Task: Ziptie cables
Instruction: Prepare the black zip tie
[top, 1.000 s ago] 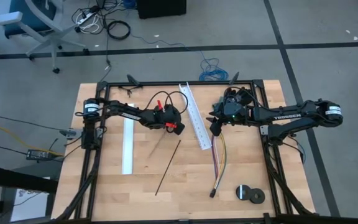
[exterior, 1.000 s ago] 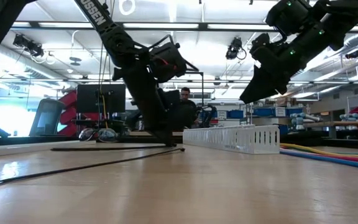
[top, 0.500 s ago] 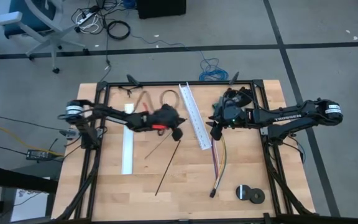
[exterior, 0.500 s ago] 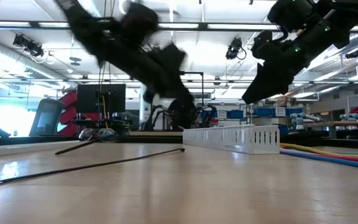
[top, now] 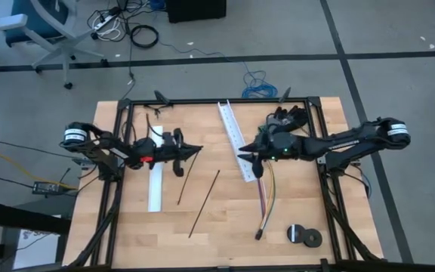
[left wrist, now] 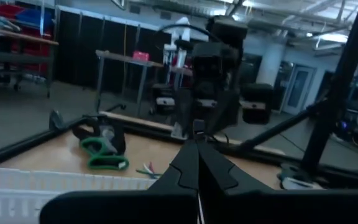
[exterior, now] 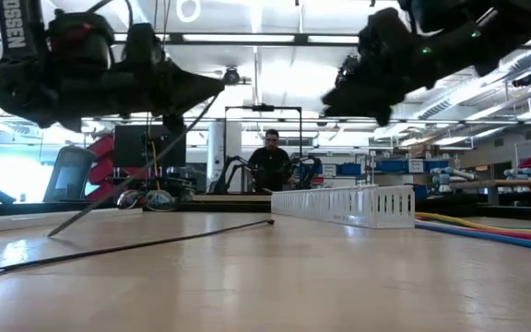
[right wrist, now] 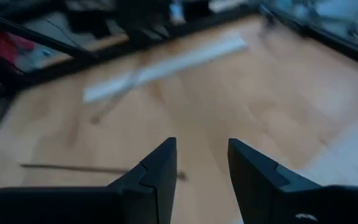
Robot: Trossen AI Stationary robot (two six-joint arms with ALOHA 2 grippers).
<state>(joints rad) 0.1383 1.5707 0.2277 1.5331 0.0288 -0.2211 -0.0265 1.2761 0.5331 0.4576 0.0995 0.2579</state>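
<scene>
My left gripper point(top: 197, 149) points level toward the table's right, shut on a thin black ziptie point(top: 187, 177) that slants down from its tips. A second ziptie point(top: 204, 204) lies flat on the wood beside it. The cables point(top: 266, 189), yellow, blue and pinkish wires, lie right of centre with their dark end point(top: 259, 234) toward the near edge. My right gripper point(top: 242, 155) hovers open above the white slotted channel point(top: 235, 140), left of the cables, pointing toward the table's left with nothing between its fingers point(right wrist: 160, 165). My left gripper pinches the ziptie's upper end point(exterior: 212, 95) between its two fingertips. The fingers come level from the table's left. The strip hangs slanting below them, and its lower end point(exterior: 52, 233) rests on the table.
A flat white strip point(top: 155, 177) lies under my left arm. Two dark tape rolls point(top: 303, 236) sit near the front right corner. A black frame point(top: 217, 101) borders the tabletop. A person stands in the room beyond the far edge.
My left gripper has tipped up from pointing down at the table to level, and has drawn back toward the table's left edge. It has raised one end of the ziptie while the other end stays on the wood. My right gripper has moved slightly left and tipped nearer to level.
</scene>
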